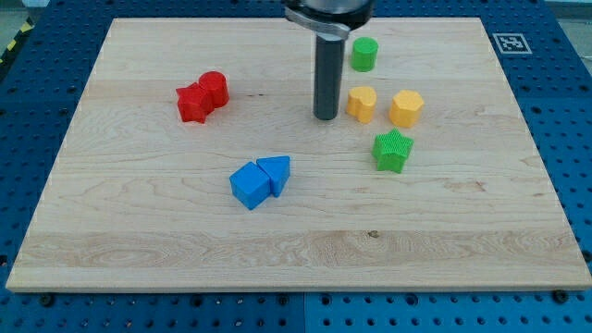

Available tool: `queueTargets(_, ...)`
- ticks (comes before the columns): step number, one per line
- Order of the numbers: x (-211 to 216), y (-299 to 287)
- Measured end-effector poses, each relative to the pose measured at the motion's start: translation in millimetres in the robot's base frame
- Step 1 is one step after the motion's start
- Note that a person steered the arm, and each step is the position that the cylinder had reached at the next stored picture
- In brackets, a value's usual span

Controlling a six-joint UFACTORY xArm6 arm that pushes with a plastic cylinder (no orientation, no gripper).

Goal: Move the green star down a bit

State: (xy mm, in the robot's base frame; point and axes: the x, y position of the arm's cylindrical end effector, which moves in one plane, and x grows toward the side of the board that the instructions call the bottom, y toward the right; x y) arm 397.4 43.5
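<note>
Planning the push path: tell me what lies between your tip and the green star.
In the camera view, only bare board lies between my tip and the green star. The nearer yellow block sits just above that line, beside my tip.

We are seeing two red blocks touching at the counter's ten o'clock, two blue blocks touching near centre, two yellow blocks and a green cylinder sitting at one o'clock.
</note>
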Motion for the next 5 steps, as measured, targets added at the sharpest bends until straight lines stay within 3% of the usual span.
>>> queueTargets(3, -2.4, 61.1)
queueTargets(5, 22.5, 57.9)
